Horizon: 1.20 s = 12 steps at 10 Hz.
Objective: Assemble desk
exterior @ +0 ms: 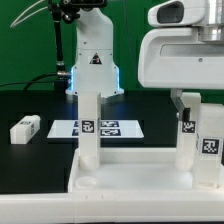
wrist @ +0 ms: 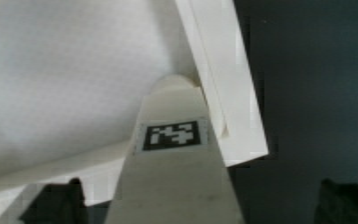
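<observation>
The white desk top [exterior: 130, 180] lies upside down at the front of the table. A white leg [exterior: 90, 125] stands upright in its socket on the exterior view's left. Two tagged legs [exterior: 186, 135] [exterior: 209, 150] stand at the exterior view's right. My gripper [exterior: 188, 100] hangs over those right legs. In the wrist view my gripper [wrist: 197, 200] is open, with its dark fingertips [wrist: 51, 203] on either side of a tagged leg [wrist: 172, 165]. There is a gap on each side. The desk top [wrist: 69, 80] and its rim [wrist: 224, 80] lie beyond.
A loose white leg [exterior: 25, 128] lies on the black table at the exterior view's left. The marker board [exterior: 110, 128] lies behind the desk top. The arm's base [exterior: 95, 60] stands at the back before a green wall.
</observation>
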{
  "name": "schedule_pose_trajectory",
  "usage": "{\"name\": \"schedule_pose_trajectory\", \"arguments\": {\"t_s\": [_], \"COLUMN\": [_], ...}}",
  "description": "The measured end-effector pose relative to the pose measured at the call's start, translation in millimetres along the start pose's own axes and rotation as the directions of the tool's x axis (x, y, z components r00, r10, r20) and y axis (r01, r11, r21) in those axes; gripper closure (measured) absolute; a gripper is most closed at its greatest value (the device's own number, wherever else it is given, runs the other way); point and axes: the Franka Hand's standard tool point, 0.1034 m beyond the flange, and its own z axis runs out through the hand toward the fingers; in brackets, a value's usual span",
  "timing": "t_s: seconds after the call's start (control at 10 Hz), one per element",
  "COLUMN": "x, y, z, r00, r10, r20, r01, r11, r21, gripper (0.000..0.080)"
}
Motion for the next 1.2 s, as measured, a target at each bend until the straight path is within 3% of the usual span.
{"name": "schedule_pose_trajectory", "arguments": {"t_s": [0.1,0.2,0.3,0.4,0.5,0.7,0.9,1.2], "x": [0.4,0.3,0.4,0.2,0.5,0.6,-0.3,-0.6], "y": [0.3,0.3,0.4,0.0,1.7,1.9,0.8,-3.3], "z": [-0.1,-0.1,-0.1,-0.1,0.1,0.4,1.1,2.3], "r00": [1.000,0.999,0.999,0.994,0.982,0.931,0.807,0.384], "r10": [0.006,0.038,0.046,0.110,0.191,0.365,0.590,0.919], "r20": [0.000,0.000,0.000,0.001,0.001,0.001,0.002,0.088], "r01": [-0.006,-0.038,-0.046,-0.110,-0.191,-0.365,-0.590,-0.923], "r11": [1.000,0.999,0.999,0.994,0.982,0.931,0.807,0.384], "r21": [0.001,0.001,0.001,0.003,0.000,0.001,0.000,0.024], "gripper": [0.0151,0.0293,0.0293,0.0430,0.0509,0.0509,0.0509,0.0509]}}
